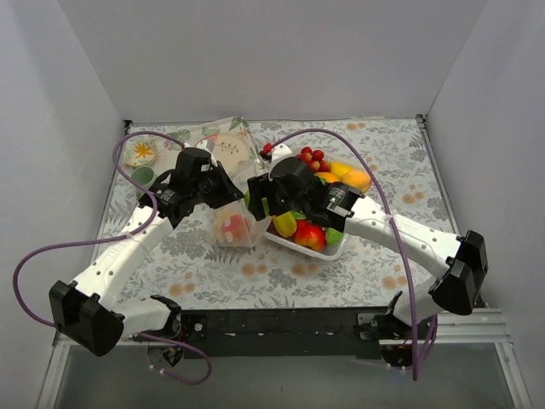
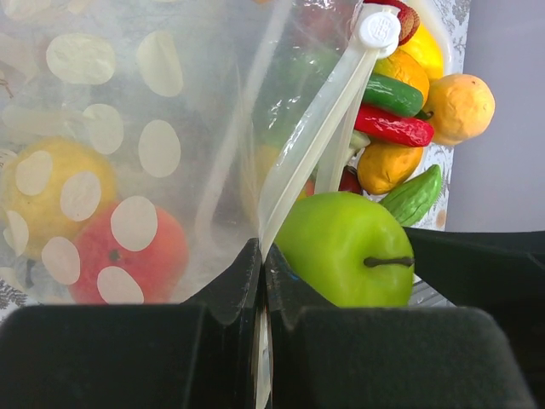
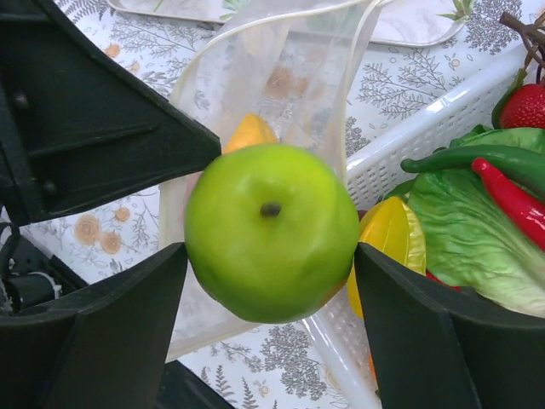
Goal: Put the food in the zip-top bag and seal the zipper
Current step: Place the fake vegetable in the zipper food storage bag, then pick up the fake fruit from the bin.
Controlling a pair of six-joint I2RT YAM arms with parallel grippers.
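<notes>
My left gripper (image 2: 262,256) is shut on the zipper (image 2: 306,145) at the mouth edge of the dotted zip-top bag (image 2: 128,128) and holds it up. A yellow fruit (image 2: 51,187) and a red-orange fruit (image 2: 128,251) lie inside the bag. My right gripper (image 3: 271,256) is open wide around a green apple (image 3: 271,230), held just above the open bag mouth (image 3: 281,77). In the top view the bag (image 1: 232,228) hangs between both grippers, left (image 1: 223,186) and right (image 1: 255,204). More food (image 1: 311,230) fills the white tray (image 1: 336,249).
The tray's wall (image 3: 417,136) lies right beside the bag, with lettuce (image 3: 468,230), chillies and a yellow fruit in it. A round plate (image 1: 232,149), a small flowered dish (image 1: 140,153) and a green cup (image 1: 143,176) stand at the back left. Walls enclose the table.
</notes>
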